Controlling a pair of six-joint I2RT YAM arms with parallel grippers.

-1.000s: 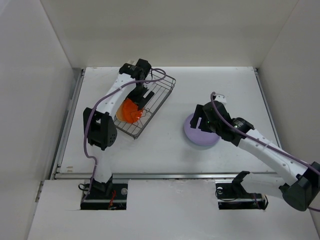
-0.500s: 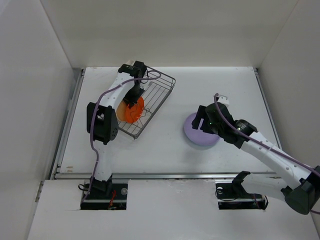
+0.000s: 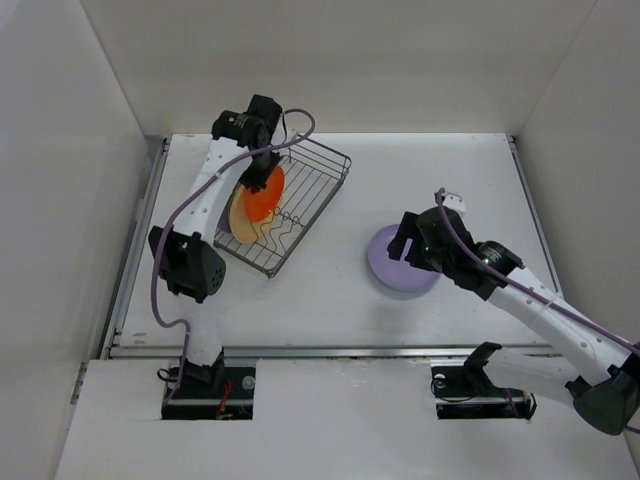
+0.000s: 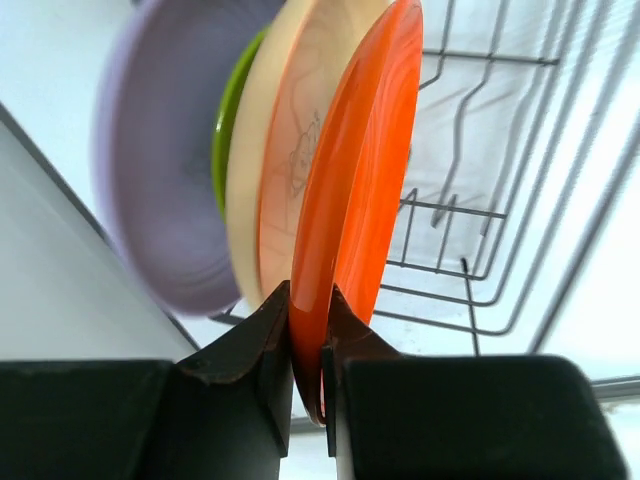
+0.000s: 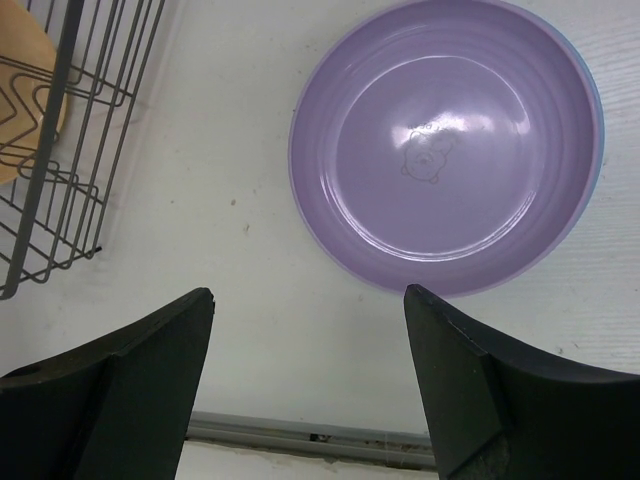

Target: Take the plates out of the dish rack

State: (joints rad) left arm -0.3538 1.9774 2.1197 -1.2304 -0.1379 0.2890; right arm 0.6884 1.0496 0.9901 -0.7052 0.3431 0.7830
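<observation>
Toward the far left corner of the white table (image 3: 330, 300), a dark wire dish rack (image 3: 347, 163) holds upright plates, and the left gripper (image 3: 262, 178) pinches a round red-orange plastic plate (image 3: 266, 197).

Left wrist view: both fingers clamp that plate's rim, with a tan plate (image 4: 280, 150), a lime green plate (image 4: 228, 120) and a lavender plate (image 4: 165, 160) standing behind it.

Right wrist view: the right gripper (image 5: 307, 300) hangs with its fingers spread wide above a purple plate (image 5: 440, 150) lying flat mid-table, near the rack.

The white table (image 3: 450, 180) carries the dish rack (image 3: 318, 185) and a plate stack (image 3: 400, 268).

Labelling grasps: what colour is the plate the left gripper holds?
Red-orange plate, in the left gripper; clearest in left wrist view.
</observation>
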